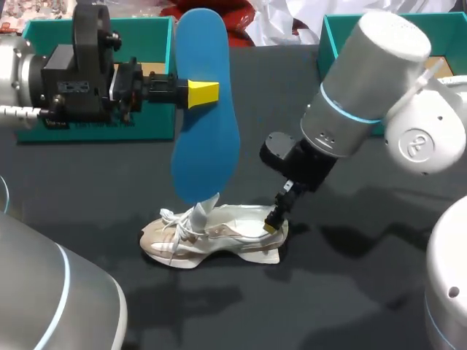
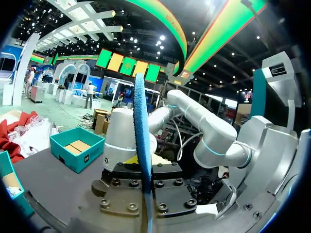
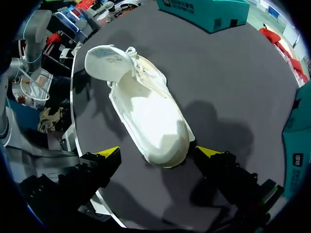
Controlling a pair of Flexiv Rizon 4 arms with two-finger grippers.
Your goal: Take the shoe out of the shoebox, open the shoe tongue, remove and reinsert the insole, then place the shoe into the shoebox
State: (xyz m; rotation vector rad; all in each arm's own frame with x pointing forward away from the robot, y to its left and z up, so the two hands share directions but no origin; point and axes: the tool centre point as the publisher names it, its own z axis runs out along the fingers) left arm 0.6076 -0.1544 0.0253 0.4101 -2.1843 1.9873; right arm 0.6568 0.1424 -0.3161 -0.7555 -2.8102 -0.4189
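We are finding the left hand (image 1: pixel 203 94) clamping the blue insole (image 1: pixel 208 138) between both fingers, holding it upright above the white shoe (image 1: pixel 219 233). The shoe is sitting on its sole near the middle of the desk (image 1: pixel 350 292), outside the teal shoebox (image 1: pixel 149 124) at the far left edge, with its tongue (image 1: pixel 206 208) raised. The right hand (image 1: pixel 276 219) is hanging open, its fingers straddling the heel (image 3: pixel 167 145) without gripping it.

The insole (image 1: pixel 206 109) hangs over the shoe (image 1: pixel 219 237) and the right gripper (image 1: pixel 274 222) straddles its heel; you have room along its near side.
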